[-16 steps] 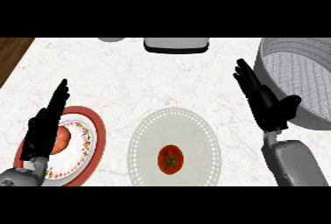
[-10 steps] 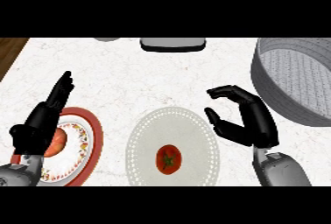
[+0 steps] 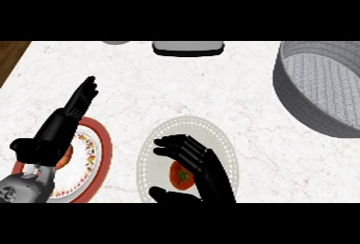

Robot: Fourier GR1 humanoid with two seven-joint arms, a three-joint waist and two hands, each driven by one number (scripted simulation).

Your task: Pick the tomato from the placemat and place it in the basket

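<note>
Our black right hand (image 3: 200, 174) hangs over the round red tomato with its green star of a stem (image 3: 181, 175), fingers spread and only half curled, thumb low beside it and nothing yet pinched. So we judge this the reach-and-grasp step; next we must close round the smooth fruit and lift. The tomato lies on the white, dot-rimmed round placemat (image 3: 211, 131) on the veined marble desk (image 3: 175, 90), well apart from the grey perforated round basket (image 3: 320, 86); our left hand (image 3: 67, 121) rests open over the red-rimmed patterned plate (image 3: 98, 157).

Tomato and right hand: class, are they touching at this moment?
Cannot tell. In the head view the right hand overlaps the tomato on the white placemat, curved around it, but no contact or gap shows plainly.
</note>
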